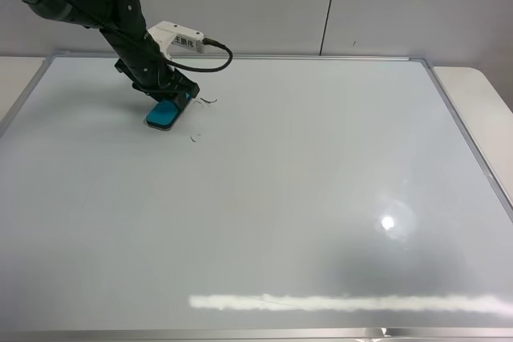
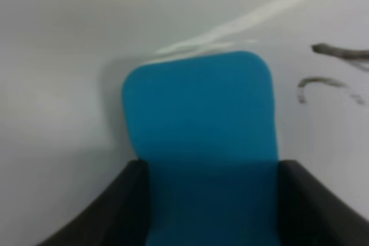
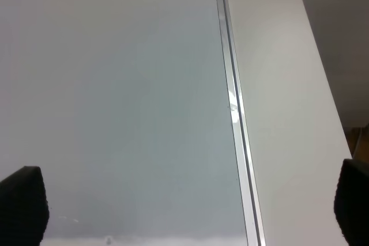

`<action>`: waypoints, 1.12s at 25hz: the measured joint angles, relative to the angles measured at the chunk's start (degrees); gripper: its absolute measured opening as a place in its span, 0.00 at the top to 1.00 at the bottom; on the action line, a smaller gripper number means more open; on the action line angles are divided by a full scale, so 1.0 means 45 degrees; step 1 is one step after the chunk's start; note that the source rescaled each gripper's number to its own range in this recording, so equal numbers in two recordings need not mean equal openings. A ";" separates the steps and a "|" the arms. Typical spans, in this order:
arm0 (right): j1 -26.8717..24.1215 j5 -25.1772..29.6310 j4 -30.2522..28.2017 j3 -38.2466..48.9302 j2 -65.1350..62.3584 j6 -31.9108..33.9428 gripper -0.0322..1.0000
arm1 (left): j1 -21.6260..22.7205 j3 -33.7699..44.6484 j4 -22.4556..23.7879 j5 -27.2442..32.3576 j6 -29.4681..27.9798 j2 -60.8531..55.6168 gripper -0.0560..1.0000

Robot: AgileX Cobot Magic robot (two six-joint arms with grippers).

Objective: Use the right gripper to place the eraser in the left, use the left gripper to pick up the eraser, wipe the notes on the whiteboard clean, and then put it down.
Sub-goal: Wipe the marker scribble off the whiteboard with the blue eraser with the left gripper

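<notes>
The blue eraser (image 1: 164,113) lies flat on the whiteboard (image 1: 280,198) at the far left, held by my left gripper (image 1: 175,100), which is shut on it. In the left wrist view the eraser (image 2: 202,131) fills the middle between the two dark fingers (image 2: 109,211). Thin dark pen marks (image 1: 207,102) remain just right of the eraser, with another small mark (image 1: 195,137) nearer the front; they also show in the left wrist view (image 2: 328,82). My right gripper (image 3: 184,211) is out of the exterior view; its fingertips stand wide apart over the board's right edge, holding nothing.
The whiteboard's metal frame (image 3: 233,108) runs beside a white table surface (image 3: 288,113) on the right. A white camera module with a black cable (image 1: 180,38) rides on the left arm. A bright light reflection (image 1: 389,222) lies on the board.
</notes>
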 joint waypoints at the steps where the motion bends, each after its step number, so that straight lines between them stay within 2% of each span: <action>1: 0.0000 0.0000 0.0000 0.0000 0.0000 0.0000 0.00 | -0.0247 0.0000 -0.0143 -0.0058 0.0031 0.0000 0.95; 5: 0.0000 0.0000 0.0000 0.0000 0.0000 0.0000 0.00 | -0.1473 0.0000 -0.1012 -0.0342 0.0061 0.0029 0.95; 8: 0.0000 0.0000 0.0000 0.0000 0.0000 0.0000 0.00 | -0.2186 0.0000 -0.1303 -0.0426 0.0094 0.0072 0.95; 12: 0.0000 0.0000 0.0000 0.0000 0.0000 0.0000 0.00 | -0.2355 0.0000 -0.1367 -0.0491 0.0094 0.0098 0.95; 16: 0.0000 0.0000 0.0000 0.0000 0.0000 0.0000 0.00 | -0.1775 0.0000 -0.1553 -0.0366 0.0094 0.0098 0.95; 23: 0.0000 0.0000 0.0000 0.0000 0.0000 0.0000 0.00 | 0.0239 -0.0138 -0.1013 -0.0418 0.0102 0.0086 0.95; 25: 0.0000 0.0000 0.0000 0.0000 0.0000 0.0000 0.00 | 0.0467 -0.0178 -0.0981 -0.0403 0.0119 0.0086 0.95; 28: 0.0000 0.0000 0.0000 0.0000 0.0000 0.0000 0.00 | 0.1019 -0.0736 -0.0778 0.0159 0.0350 0.0171 0.95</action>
